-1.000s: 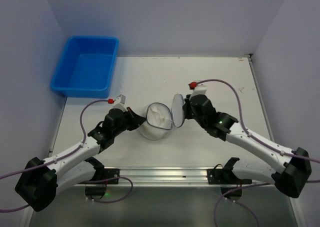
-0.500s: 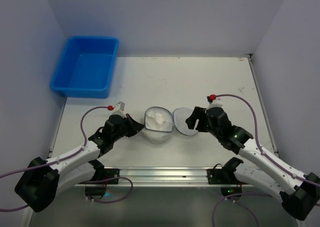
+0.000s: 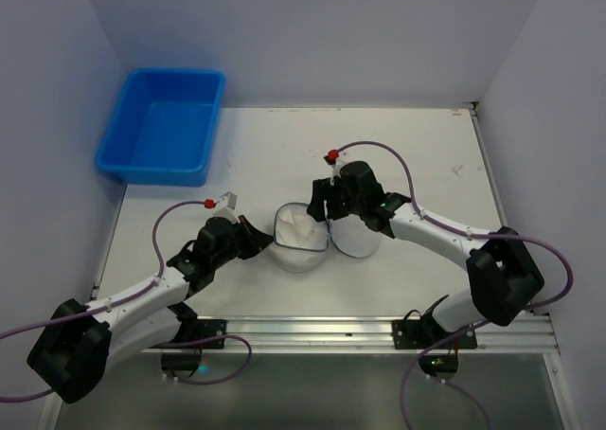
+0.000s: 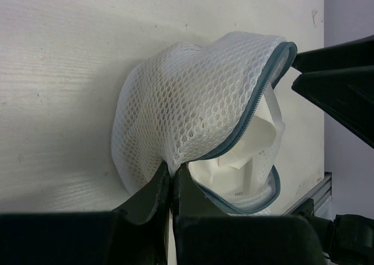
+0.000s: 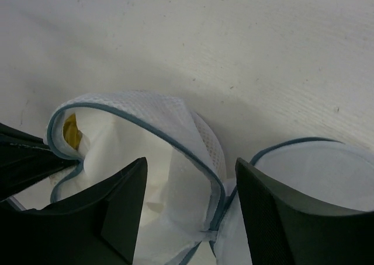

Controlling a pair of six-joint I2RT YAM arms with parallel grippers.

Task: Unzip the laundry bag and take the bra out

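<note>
The laundry bag [image 3: 299,244] stands unzipped in the middle of the table, its white mesh wall [image 4: 187,96] edged by a dark zip. Its round flap [image 3: 357,242] lies open to the right, also seen in the right wrist view as the flap [image 5: 318,171]. The bra [image 3: 300,225] shows as white fabric inside the bag, and likewise the bra [image 4: 257,133] in the left wrist view. My left gripper [image 4: 171,173] is shut on the bag's left mesh wall. My right gripper [image 5: 191,186] hangs open over the bag, one finger above the opening and one above the flap, holding nothing.
A blue plastic tub [image 3: 161,125] sits at the far left corner of the table. A metal rail [image 3: 303,331] runs along the near edge. Walls close in on both sides and the back.
My right gripper let go of the flap, which dropped open onto the table to the right. The right arm then swung back over the bag's rim. The left gripper kept its pinch.
</note>
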